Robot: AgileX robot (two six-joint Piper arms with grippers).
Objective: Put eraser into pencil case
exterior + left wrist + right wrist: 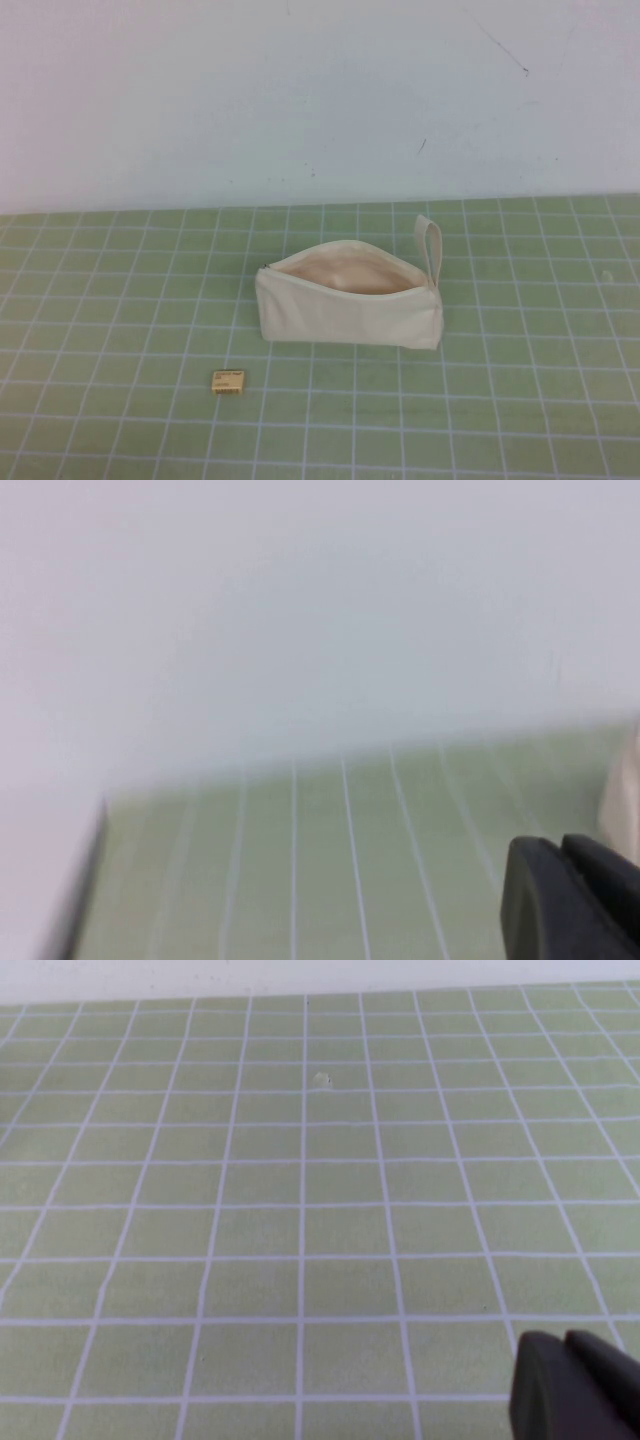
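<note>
The pencil case (350,310), a cream-white pouch, lies on the green grid mat with its zip open, showing the peach-beige lining. Its loop strap (431,240) sticks up toward the back from the pouch's right end. The eraser (228,381), a tiny tan block with a pale label, lies on the mat in front of the pouch's left end, apart from it. Neither arm shows in the high view. My left gripper (560,845) is shut and empty above the mat; a cream blur that may be the pouch (625,780) sits at that view's edge. My right gripper (565,1338) is shut and empty over bare mat.
The green grid mat (120,300) covers the table up to a white wall (300,90) behind it. The left wrist view shows the mat's edge (95,880) beside a white surface. A small pale speck (322,1080) lies on the mat in the right wrist view.
</note>
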